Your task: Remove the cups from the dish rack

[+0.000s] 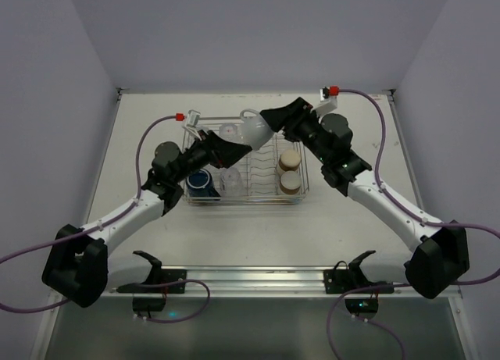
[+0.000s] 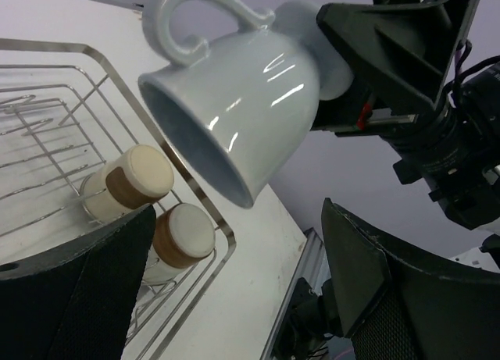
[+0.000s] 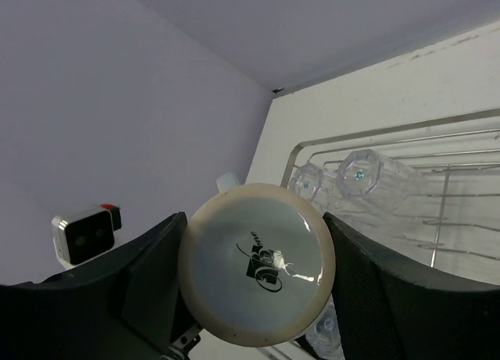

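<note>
Right wrist alone shows the logo [image 3: 262, 264] beneath the pale cup [image 3: 234, 301] the right hand [image 3: 262, 278] pinches.

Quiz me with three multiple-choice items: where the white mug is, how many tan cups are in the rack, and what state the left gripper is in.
1. Where is the pale mug relative to the dish rack?
A) standing inside it
B) held up over it in the right gripper
C) hung on its outer rim

2. How many tan cups are in the dish rack?
A) none
B) four
C) two

3. The left gripper is:
A) open and empty
B) shut on a tan cup
C) shut on the pale mug

Answers:
1 B: the right gripper's fingers clamp the mug's base, clear of the wires.
2 C: two sit side by side at the rack's right end.
3 A: its fingers stand wide apart with nothing between them.
</note>
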You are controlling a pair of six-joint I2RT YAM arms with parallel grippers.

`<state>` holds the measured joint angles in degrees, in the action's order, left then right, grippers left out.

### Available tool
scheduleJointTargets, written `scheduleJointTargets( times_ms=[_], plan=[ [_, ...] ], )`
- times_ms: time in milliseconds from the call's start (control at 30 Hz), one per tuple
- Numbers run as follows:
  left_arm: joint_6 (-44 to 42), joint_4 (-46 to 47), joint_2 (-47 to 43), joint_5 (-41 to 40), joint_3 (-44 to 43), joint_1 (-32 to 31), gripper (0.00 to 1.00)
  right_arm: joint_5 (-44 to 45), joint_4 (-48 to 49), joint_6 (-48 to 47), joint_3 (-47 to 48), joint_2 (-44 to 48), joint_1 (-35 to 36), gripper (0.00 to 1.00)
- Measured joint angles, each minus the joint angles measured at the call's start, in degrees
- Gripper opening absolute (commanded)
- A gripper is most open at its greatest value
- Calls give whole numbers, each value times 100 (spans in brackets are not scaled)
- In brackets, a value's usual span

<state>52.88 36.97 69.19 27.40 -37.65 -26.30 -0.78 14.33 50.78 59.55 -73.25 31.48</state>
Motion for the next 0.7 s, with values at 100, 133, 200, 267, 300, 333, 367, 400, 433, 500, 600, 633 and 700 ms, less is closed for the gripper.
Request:
scheduleJointTargets(
  times_ms=[100, 133, 200, 267, 300, 333, 367, 400, 433, 500, 600, 633, 700],
  plan=[
    [39, 203, 138, -2, -125, -42, 88, -256, 98, 271, -153, 0, -2, 17],
    [61, 321, 177, 2, -166, -48, 86, -348, 140, 356, -199, -7, -2, 17],
    [138, 570, 254, 31, -232, -55, 77, -507, 258, 522, -286, -28, 0, 17],
    [219, 776, 323, 44, -254, -68, 66, -632, 466, 691, -391, -59, -2, 17],
    [256, 846, 361, 39, -254, -76, 65, -684, 627, 809, -476, -83, -2, 17],
    [271, 898, 398, 33, -254, -85, 64, -767, 769, 907, -540, -111, -2, 17],
    [306, 942, 435, 28, -254, -96, 62, -824, 909, 1016, -584, -160, -7, 17],
    [343, 988, 476, 22, -254, -103, 58, -872, 1023, 1097, -612, -219, -7, 18],
    [369, 1040, 522, 11, -254, -111, 52, -938, 1167, 1209, -645, -284, -4, 18],
    [483, 1102, 605, -2, -254, -122, 21, -1047, 1416, 1401, -680, -415, 9, 20],
    [608, 1486, 632, 42, -249, -157, 0, -1051, 1661, 1753, -761, -511, -59, 40],
    [507, 1401, 551, -46, -254, -181, 0, -1071, 1740, 1812, -811, -514, -76, 63],
    [376, 1255, 455, -90, -256, -195, 0, -1078, 1805, 1840, -850, -505, -52, 87]
  ],
)
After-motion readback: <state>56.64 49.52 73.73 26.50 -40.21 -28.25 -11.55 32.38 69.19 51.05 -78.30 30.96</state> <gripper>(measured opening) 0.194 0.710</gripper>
